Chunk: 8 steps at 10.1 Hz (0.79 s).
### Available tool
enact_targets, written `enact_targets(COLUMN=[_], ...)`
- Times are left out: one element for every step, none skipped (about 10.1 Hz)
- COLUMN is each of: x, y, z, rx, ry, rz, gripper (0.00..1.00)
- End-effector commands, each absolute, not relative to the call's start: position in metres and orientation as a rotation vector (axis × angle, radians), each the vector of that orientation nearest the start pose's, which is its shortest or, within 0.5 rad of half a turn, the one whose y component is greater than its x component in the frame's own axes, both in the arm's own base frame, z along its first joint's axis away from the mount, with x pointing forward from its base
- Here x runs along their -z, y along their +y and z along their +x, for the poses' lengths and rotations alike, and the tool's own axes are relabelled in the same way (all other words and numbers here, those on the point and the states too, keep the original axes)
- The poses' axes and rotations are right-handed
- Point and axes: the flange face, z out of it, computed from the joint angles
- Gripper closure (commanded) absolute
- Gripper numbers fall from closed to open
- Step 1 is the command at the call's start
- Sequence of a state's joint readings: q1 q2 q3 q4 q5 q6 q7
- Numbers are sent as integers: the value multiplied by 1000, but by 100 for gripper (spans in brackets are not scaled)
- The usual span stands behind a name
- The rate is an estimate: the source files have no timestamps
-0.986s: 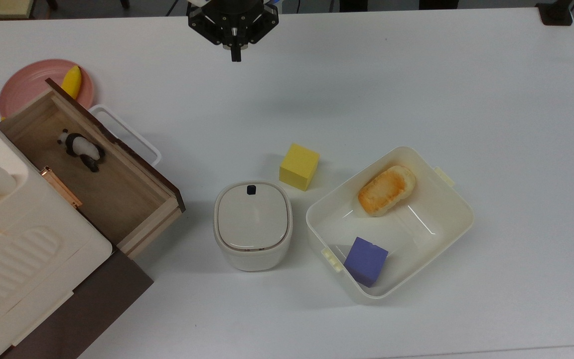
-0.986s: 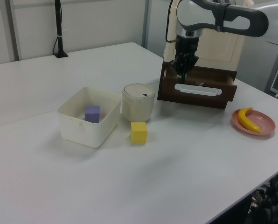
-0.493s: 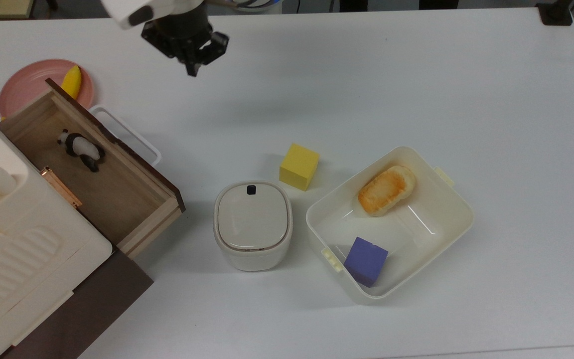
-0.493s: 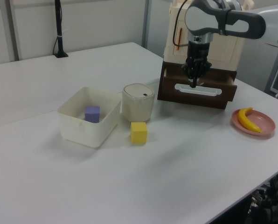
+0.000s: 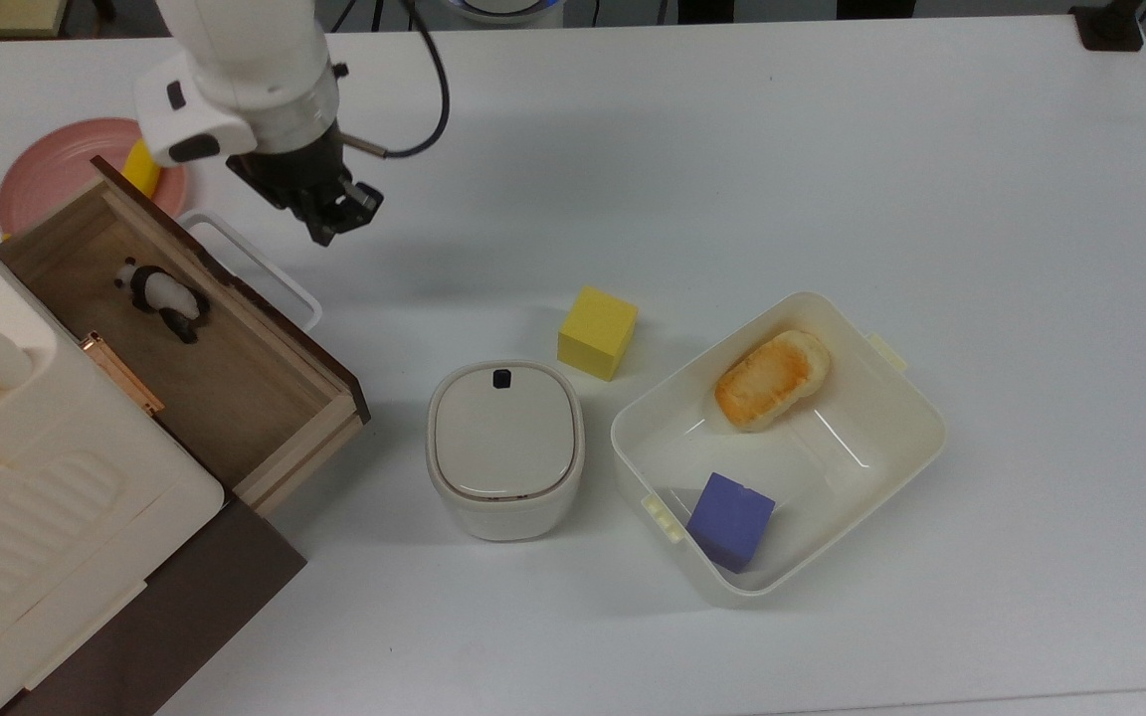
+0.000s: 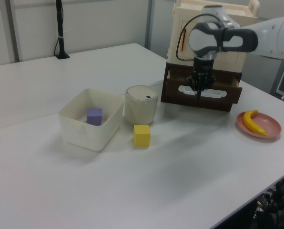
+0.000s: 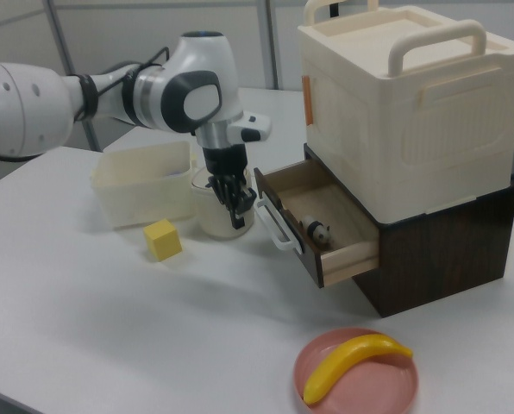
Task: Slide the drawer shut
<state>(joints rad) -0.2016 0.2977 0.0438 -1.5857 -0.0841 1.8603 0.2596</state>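
Drawer stands pulled well out of the brown cabinet at the top view's left edge, its light-wood box open to the camera and a small panda figure lying inside near the dark front panel. White loop handle projects from that panel toward the middle of the desk. The arm's tool hangs just beside the handle, on the desk side of it, pointing downward; in the left view it appears directly in front of the drawer front, at about handle height. Fingers look drawn together on nothing, though the gap between them is hard to judge. No contact with handle or panel can be confirmed from any view. Judged progress: the closing push has not begun, since the drawer remains at what looks like full extension; only the approach to the front appears accomplished. Remaining work, as judged: bring the tool against the front panel or handle and press it toward the cabinet until the panel sits flush. Other items lie apart from the drawer's path: a lidded white pot, a yellow cube, a white bin holding a bread roll and a purple cube, and a pink plate with a banana beside the cabinet.
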Motion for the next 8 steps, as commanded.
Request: enact_targets(x=[-438, -432, -430, -432, -434, -431, -436, -440], y=[-138, -146, -149, -162, -167, -171, -179, -184], z=[645, 646, 650, 651, 652, 656, 659, 662], rx=[15, 23, 68, 121, 160, 192, 280, 350], ry=[816, 875, 923, 974, 986, 989, 1001, 1004], rz=[-3118, -3096, -3077, -3054, -3046, -3042, -3024, -3015], gripper=[100, 100, 100, 100, 100, 100, 100, 100])
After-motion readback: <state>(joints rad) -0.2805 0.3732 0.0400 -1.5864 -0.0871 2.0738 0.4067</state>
